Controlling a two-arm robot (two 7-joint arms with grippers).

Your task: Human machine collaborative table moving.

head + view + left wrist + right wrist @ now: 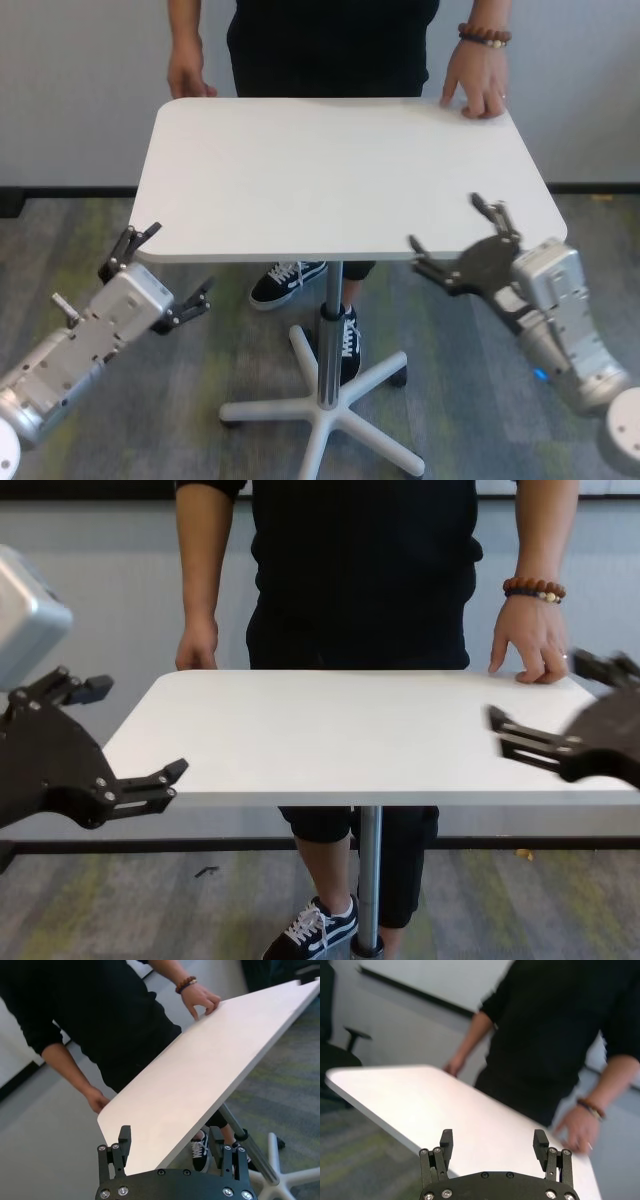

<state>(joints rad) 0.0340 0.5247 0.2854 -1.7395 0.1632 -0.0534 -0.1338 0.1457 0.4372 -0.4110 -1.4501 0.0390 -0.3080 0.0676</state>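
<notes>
The table (340,170) is a white top with rounded corners on a thin silver pole (330,300). The human (330,45), in black, stands at its far side with one hand (188,80) and a braceleted hand (480,85) resting on the far edge. My left gripper (175,262) is open at the near left corner, which lies between its fingers (125,1135) without being clamped. At the near right corner my right gripper (447,222) is open too. The chest view shows the left gripper (140,728) and the right gripper (537,688) flanking the table (330,730).
The pole ends in a white star base (330,410) on grey carpet. The human's sneakers (290,282) stand close to the pole. A wall runs behind the human. A black office chair (340,1055) stands off one end of the table.
</notes>
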